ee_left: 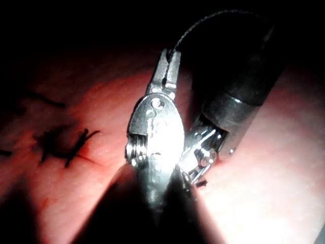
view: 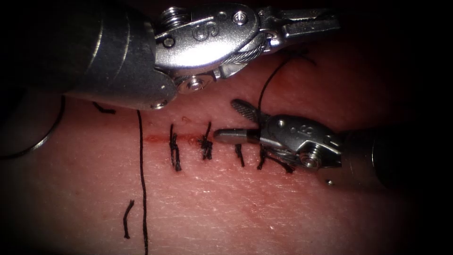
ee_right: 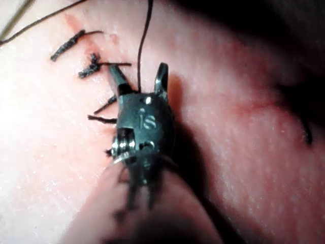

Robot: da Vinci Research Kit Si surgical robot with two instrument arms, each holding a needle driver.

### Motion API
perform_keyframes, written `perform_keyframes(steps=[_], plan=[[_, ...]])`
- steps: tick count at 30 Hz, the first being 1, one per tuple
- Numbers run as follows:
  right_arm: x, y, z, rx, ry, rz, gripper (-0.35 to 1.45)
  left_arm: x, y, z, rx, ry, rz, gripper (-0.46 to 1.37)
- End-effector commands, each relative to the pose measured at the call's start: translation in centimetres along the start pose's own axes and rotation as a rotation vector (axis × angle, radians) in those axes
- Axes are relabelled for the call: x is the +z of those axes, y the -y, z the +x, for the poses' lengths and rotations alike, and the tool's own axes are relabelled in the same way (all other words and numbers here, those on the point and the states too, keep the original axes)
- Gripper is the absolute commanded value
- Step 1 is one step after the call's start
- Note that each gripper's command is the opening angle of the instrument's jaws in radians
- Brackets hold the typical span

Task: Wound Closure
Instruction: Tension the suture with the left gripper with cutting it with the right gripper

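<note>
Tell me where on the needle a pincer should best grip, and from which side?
Probably grip the needle on its visible arc, from above: it lies on the tissue left of the cut, not in it. The left pincer holds the thread; the right pincer, open, holds nothing.

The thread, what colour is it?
Black. The thread shows best in the endoscope view, lying across the tissue.

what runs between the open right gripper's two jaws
A strand of thread passes through the gap of the right gripper, rising from the stitches toward the left gripper. Both the endoscope and right wrist views show it.
</note>
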Motion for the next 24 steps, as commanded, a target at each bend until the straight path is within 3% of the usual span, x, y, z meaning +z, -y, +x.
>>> perform_keyframes(steps=[1, 24], plan=[[0.0, 0.01, 0.0, 0.0, 0.0, 0.004, 1.3, 0.0, 0.0, 0.0, 0.001, -0.001, -0.004, -0.35], [0.04, 0.06, 0.0, -0.001, -0.003, 0.01, 1.24, 0.07, 0.03, 0.22, 0.017, -0.028, 0.006, -0.35]])
